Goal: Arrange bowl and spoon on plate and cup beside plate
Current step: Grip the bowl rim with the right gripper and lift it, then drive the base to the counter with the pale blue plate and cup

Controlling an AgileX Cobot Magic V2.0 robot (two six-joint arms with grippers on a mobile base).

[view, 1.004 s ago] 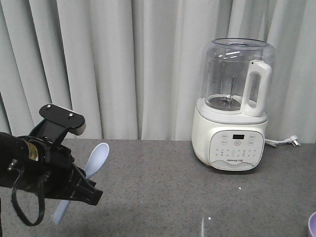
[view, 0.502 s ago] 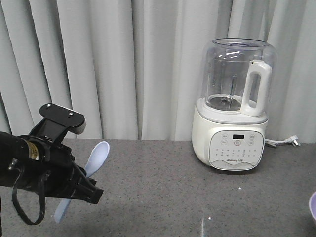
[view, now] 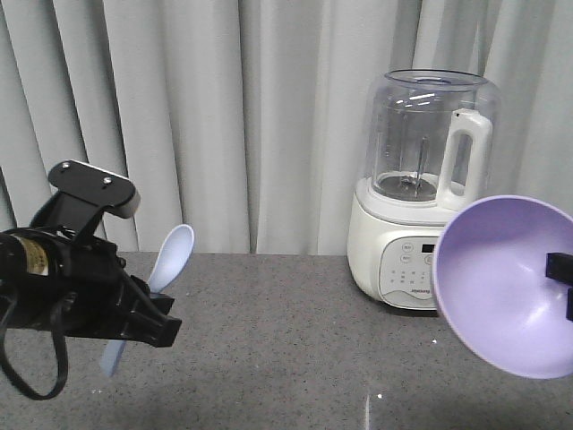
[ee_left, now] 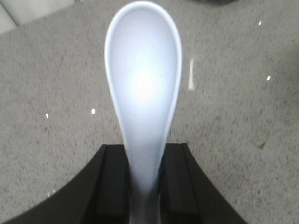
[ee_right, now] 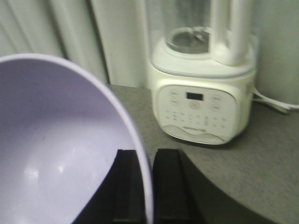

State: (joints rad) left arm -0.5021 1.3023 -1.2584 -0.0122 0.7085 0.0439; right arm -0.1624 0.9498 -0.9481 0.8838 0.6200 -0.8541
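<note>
Bowl [view: 507, 288]: lavender, up in the air at right, tilted, inside facing front cam, overlaps blender [view: 421, 179] base.
R gripper [ee_right: 146, 186]: clamped on bowl rim, one finger inside, one outside.
Spoon [ee_left: 143, 84]: pale blue, at left, scoop raised, over grey tabletop [view: 295, 331].
L gripper [ee_left: 145, 161]: closed on spoon handle.

Holds the left arm [view: 63, 291] raised at the near left of the scene, with the wrist angled down toward the right. Grips the spoon [ee_left: 142, 84] by its handle in the left gripper [ee_left: 145, 151], black fingers [ee_left: 114, 182] pressed on either side and the scoop pointing up and away. Pinches the rim of the bowl [ee_right: 60, 140] in the right gripper [ee_right: 145, 156] at the right, one finger inside and one outside, the bowl tipped on edge.
</note>
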